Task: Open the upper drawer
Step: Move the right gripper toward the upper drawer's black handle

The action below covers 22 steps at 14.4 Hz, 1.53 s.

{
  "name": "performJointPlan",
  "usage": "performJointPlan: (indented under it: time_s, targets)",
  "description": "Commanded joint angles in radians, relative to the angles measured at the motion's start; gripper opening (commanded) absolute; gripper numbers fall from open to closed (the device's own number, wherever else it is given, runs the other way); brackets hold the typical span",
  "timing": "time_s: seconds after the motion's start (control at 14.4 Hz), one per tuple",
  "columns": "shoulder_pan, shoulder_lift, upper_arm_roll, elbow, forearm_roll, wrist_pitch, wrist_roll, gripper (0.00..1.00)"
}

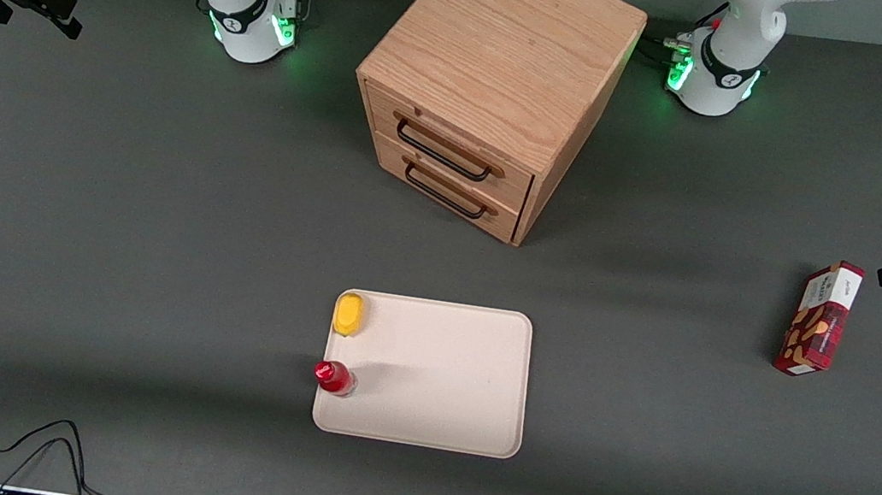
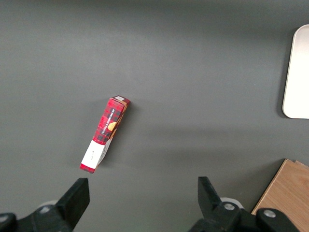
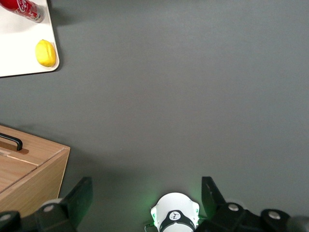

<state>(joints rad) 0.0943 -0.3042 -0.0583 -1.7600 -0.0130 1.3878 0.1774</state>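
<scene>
Cables trail along the table edge nearest the front camera. Next out I see a pale tray (image 1: pixel 459 423) with a red bottle (image 1: pixel 334 377) on its rim at about nine o'clock and a lemon (image 1: pixel 349 314) at its ten o'clock corner. A red snack box (image 1: pixel 819 320) stands toward the parked arm's end of the table. Farther from the camera sits the wooden cabinet (image 1: pixel 503 49). Its upper drawer (image 1: pixel 449 143) is fully closed, above the matching lower drawer (image 1: pixel 449 187).

My gripper (image 3: pixel 145 203) hangs high over bare table near the working arm's base, fingers spread wide, nothing held.

I judge the drawer stiff and fairly light. The long black wire handle (image 1: pixel 444 155) is rigid but thin and slippery, so I'd pinch it at mid-span and pull squarely along the slide toward seven o'clock, since the cabinet sits turned.
</scene>
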Motion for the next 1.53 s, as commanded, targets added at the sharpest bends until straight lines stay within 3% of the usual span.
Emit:
performJointPlan:
  time_s: [0.0, 0.56, 0.83, 1.11, 1.46]
  targets:
    - [0.005, 0.013, -0.005, 0.030, -0.015, -0.035, 0.005, 1.00]
    - [0.010, 0.023, 0.005, 0.071, 0.004, -0.090, -0.042, 1.00]
    - [0.012, 0.100, 0.008, 0.215, 0.119, -0.154, -0.355, 1.00]
    - [0.019, 0.203, 0.136, 0.329, 0.235, -0.171, -0.517, 1.00]
    - [0.021, 0.379, 0.221, 0.333, 0.471, -0.138, -0.748, 1.00]
